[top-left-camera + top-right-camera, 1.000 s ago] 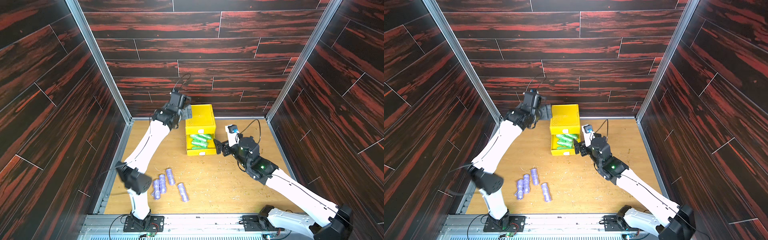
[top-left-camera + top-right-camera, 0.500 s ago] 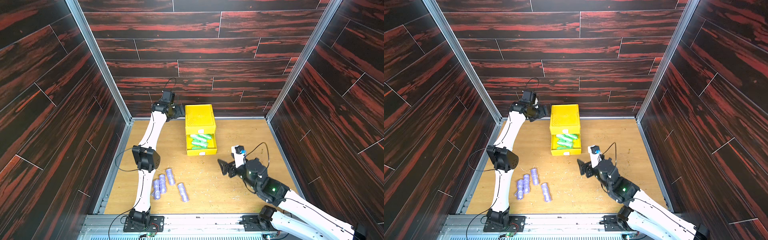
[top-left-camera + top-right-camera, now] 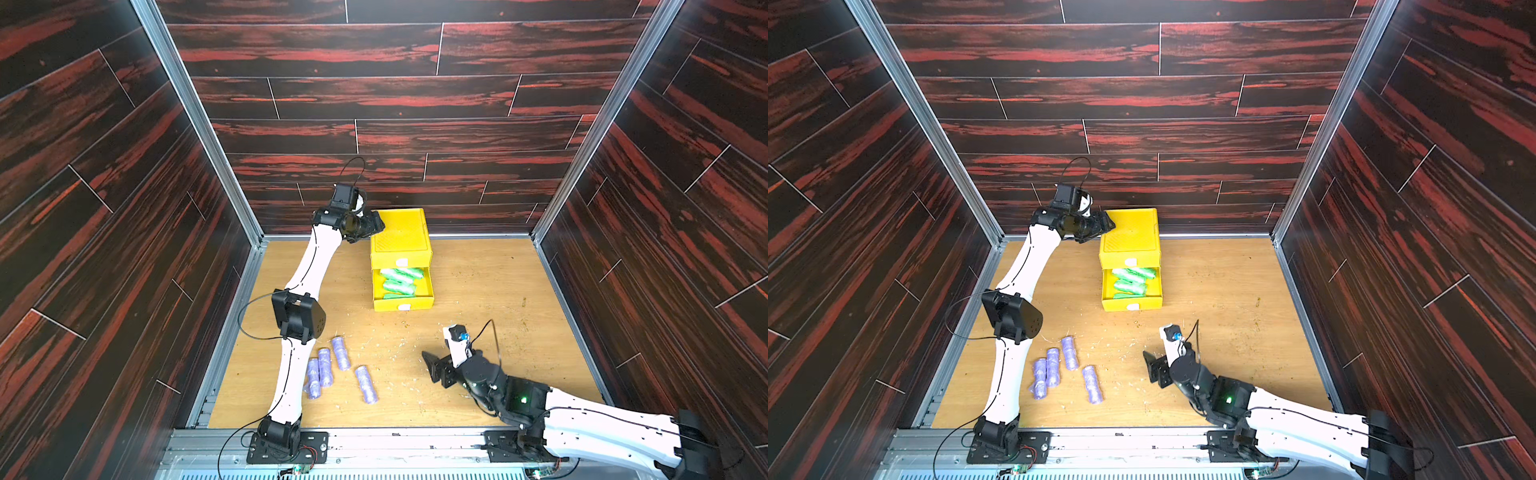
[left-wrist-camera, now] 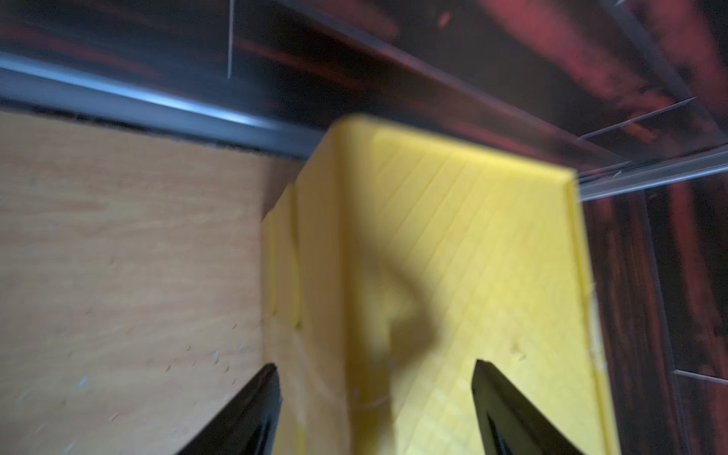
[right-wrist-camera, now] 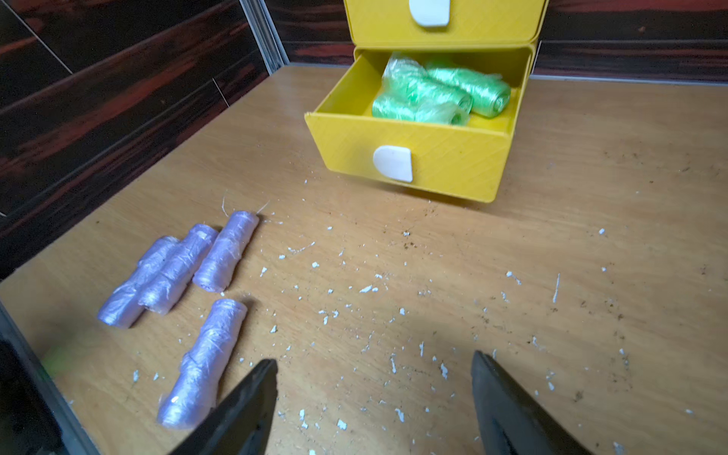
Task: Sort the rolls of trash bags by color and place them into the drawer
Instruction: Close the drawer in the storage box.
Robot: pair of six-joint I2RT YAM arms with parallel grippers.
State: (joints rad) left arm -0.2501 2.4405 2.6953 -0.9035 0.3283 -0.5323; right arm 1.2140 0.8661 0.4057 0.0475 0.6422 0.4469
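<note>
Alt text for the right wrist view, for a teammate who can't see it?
Four purple rolls lie on the wooden table, crumbs scattered around, with green rolls inside the pulled-out yellow drawer beyond. The right gripper, open and empty, hovers nearest the camera.

nothing to read here, folks: no word, brand, number or sign comes through legibly in any view. the white patches (image 5: 392, 163) on the fronts of the drawer (image 5: 453, 157) show plain and blank, and the rolls (image 5: 441, 96) carry no print that can be made out.
</note>
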